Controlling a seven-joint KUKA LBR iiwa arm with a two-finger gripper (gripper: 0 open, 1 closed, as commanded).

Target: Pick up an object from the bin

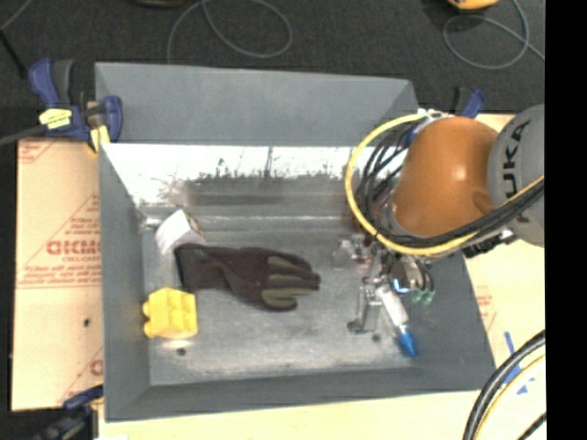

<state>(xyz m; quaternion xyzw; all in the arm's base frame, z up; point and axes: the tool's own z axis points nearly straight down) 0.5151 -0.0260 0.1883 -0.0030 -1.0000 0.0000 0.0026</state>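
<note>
My gripper (371, 302) hangs low over the right part of the bin floor, under the arm's orange cover. At its right side is a thin white pen-like thing with a blue tip (401, 326), pointing toward the front right corner; whether it is part of the gripper, or whether the gripper touches it, I cannot tell. A dark brown glove (248, 275) lies flat in the middle of the bin, left of the gripper and apart from it, its fingers pointing right and a separate white roll-like thing by its cuff.
A yellow toy block (171, 313) sits at the front left of the bin floor. The arm, with cables looped round its orange cover, comes in over the bin's right wall.
</note>
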